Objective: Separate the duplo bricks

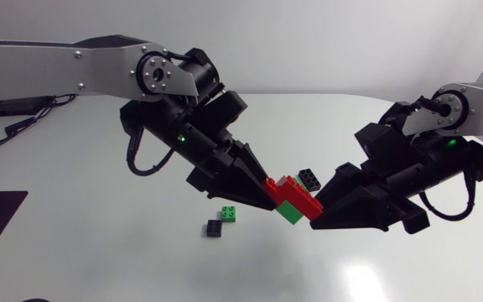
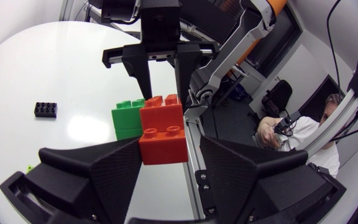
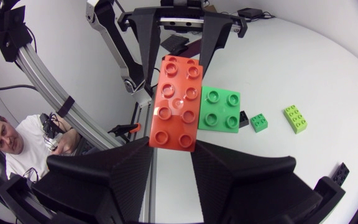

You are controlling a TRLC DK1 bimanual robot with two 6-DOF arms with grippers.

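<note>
White bench [image 1: 99, 260] lies below the red-and-green brick stack [image 1: 293, 201], which is held aloft between both arms. Left jaws clamp one end, right jaws clamp the opposite end.

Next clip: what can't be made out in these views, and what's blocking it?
Head view: both ends of the red and green plastic brick stack hidden by the left gripper and right gripper.
Left wrist view: lime-green plastic brick reduced to a sliver behind that gripper's finger.
Right wrist view: black plastic brick cut by the gripper's body; studs uncountable.
</note>
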